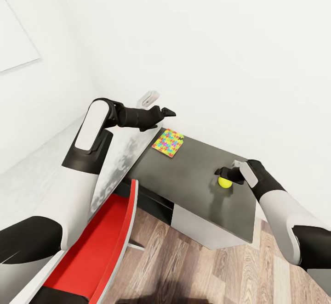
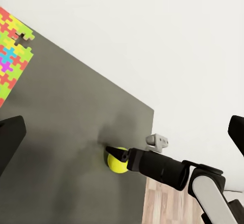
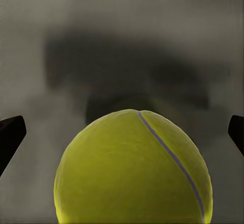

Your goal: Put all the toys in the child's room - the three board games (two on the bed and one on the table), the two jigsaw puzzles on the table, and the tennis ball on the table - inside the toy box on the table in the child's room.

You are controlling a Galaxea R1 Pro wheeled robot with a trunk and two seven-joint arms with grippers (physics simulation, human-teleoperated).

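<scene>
The tennis ball rests on the lower dark-grey table top, near its right side. My right gripper hangs just over it, open. In the right wrist view the ball sits between the spread fingertips with gaps on both sides. One jigsaw puzzle lies flat at the table's far left corner by the wall. My left gripper hovers open above that puzzle; its camera also sees the ball and the right gripper. The toy box and board games are out of view.
A red chair stands close in front of me, beside the long light-grey desk top. White walls close in behind the table. Wood plank floor lies below the table's pale cabinet front.
</scene>
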